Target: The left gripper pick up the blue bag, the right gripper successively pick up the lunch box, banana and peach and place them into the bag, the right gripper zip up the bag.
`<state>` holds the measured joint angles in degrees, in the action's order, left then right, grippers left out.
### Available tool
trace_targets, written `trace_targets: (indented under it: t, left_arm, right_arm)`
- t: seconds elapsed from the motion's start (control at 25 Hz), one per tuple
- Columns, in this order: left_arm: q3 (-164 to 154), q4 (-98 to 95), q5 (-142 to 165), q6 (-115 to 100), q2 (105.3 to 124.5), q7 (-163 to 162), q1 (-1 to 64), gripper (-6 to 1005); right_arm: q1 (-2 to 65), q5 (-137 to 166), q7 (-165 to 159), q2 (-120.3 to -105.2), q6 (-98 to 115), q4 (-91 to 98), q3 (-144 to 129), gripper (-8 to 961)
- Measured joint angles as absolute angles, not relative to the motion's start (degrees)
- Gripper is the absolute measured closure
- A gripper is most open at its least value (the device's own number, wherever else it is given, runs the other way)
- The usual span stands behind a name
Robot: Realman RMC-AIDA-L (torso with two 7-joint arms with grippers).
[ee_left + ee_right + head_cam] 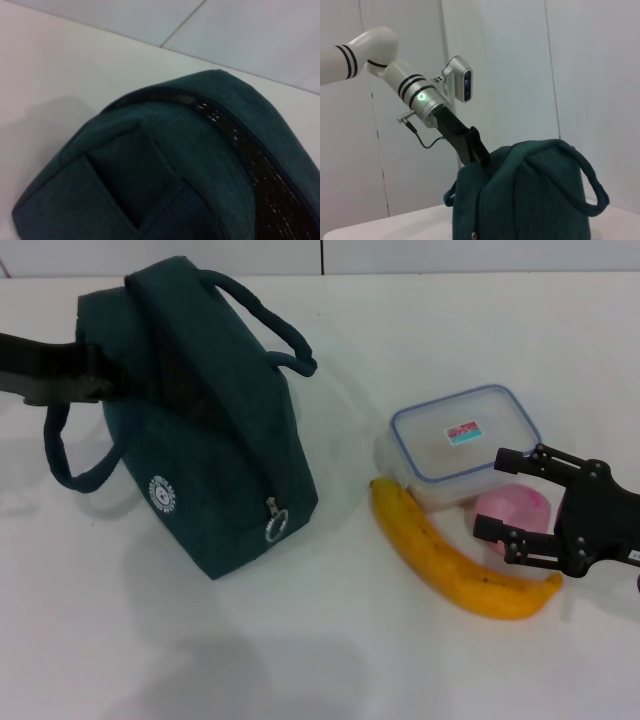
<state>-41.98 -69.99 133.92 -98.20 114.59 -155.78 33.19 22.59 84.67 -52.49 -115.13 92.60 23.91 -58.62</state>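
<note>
My left tool (105,375) reaches in from the left and meets the top back edge of the blue bag (215,450); its fingers are closing on the fabric. The bag stands on the white table (300,660), leaning a little, with its zipper open along the top, the ring pull (276,528) hanging at the front corner and a round white logo (162,494) on the side. One handle (270,325) arches over the top, the other droops at the left. My right tool (508,495) hovers low at the right with its fingers spread wide, empty, over the peach (515,510). The peach sits just beside the lunch box (462,440), between it and the banana (455,565). The banana lies in front of the box, its curve running from near the box's left corner toward my right tool.
</note>
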Motion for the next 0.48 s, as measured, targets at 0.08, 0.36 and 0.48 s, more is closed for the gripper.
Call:
trace_targets:
  t: [0.08,0.36,0.48]
  left_arm:
    - [-42.02,-69.99,133.82,-98.9,114.58,-156.13,33.29,873]
    - [-42.14,-70.05,133.64,-101.5,114.48,-156.22,33.64,962]
    - [-42.14,-70.05,132.88,-103.46,114.46,-156.18,33.73,962]
  right_arm:
    - [22.6,84.63,-52.66,-115.13,92.43,23.87,-58.62,128]
    - [22.67,83.32,-53.0,-115.22,92.05,23.73,-58.05,128]
    - [22.82,82.95,-55.64,-115.26,90.27,23.47,-55.57,129]
